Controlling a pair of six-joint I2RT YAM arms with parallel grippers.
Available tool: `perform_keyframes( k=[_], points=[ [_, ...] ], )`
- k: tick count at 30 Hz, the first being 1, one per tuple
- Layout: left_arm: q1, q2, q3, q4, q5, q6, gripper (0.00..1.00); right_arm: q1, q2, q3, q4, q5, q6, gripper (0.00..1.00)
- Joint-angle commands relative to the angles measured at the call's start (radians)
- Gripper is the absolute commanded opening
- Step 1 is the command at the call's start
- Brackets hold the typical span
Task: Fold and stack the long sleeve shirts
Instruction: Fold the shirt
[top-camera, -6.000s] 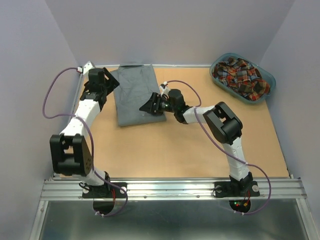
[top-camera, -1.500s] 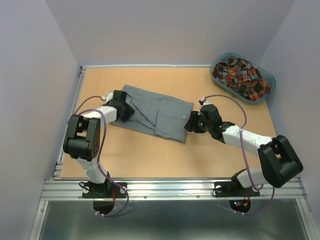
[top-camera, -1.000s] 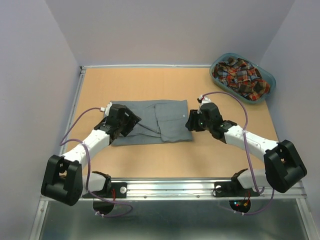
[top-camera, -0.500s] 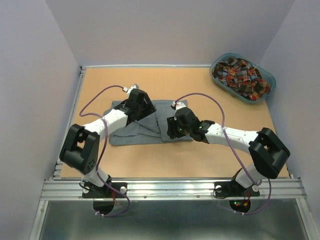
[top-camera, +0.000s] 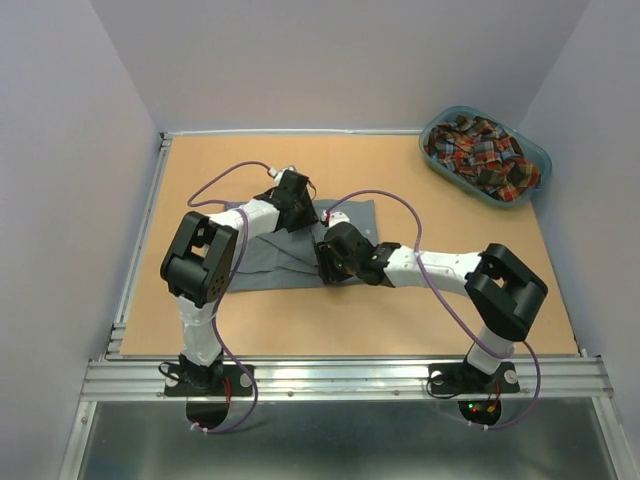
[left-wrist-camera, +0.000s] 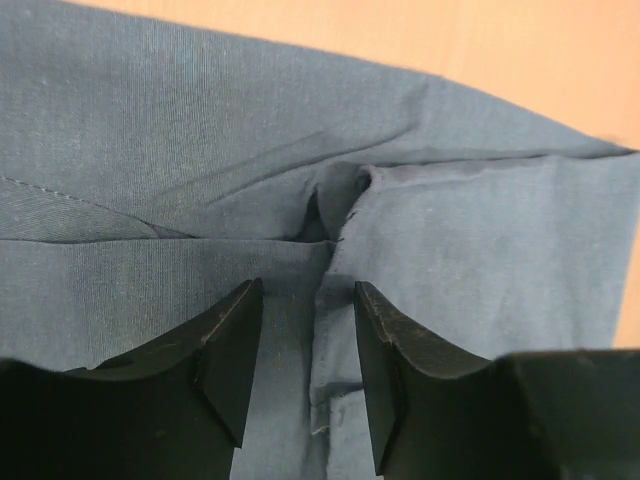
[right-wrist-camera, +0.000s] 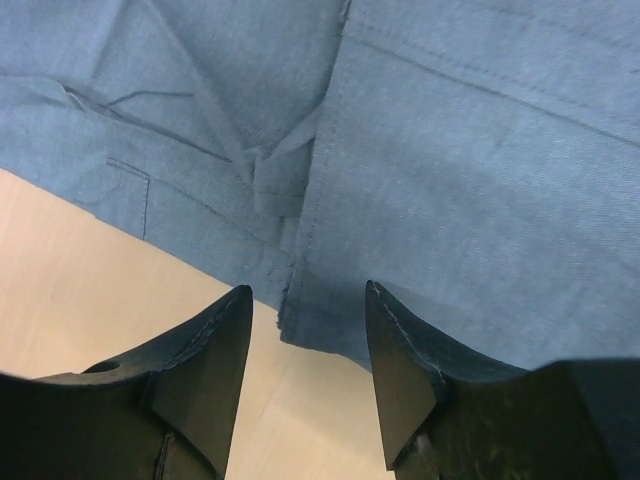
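Note:
The grey long sleeve shirt (top-camera: 262, 265) lies partly folded, flat on the wooden table (top-camera: 420, 320), left of centre. My left gripper (top-camera: 299, 212) hovers open over its far middle; in the left wrist view (left-wrist-camera: 308, 300) a folded edge of grey cloth (left-wrist-camera: 480, 250) runs between the fingers. My right gripper (top-camera: 329, 262) is open at the shirt's near edge; in the right wrist view (right-wrist-camera: 308, 300) a hem corner of the shirt (right-wrist-camera: 480, 150) sits between the fingers, with bare table below. The plaid shirt (top-camera: 480, 152) lies crumpled in the basket.
The teal oval basket (top-camera: 537, 150) stands at the far right corner of the table. Grey walls close in the left, back and right sides. A metal rail (top-camera: 340, 378) runs along the near edge by the arm bases.
Over the earlier frames the grey shirt was turned and dragged to lie crosswise. Since half a second ago both grippers have moved inward over the shirt's middle, the right one leftward.

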Motion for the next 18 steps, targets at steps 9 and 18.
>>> perform_keyframes(
  k=[9,18],
  points=[
    [-0.004,0.049,0.07,-0.018,0.003,0.039,0.19,0.037,0.108,0.046,0.01,0.118,0.027,0.36],
    [-0.004,0.043,0.141,-0.045,-0.018,0.079,0.09,0.038,-0.022,0.072,0.003,0.121,0.004,0.09]
  ],
)
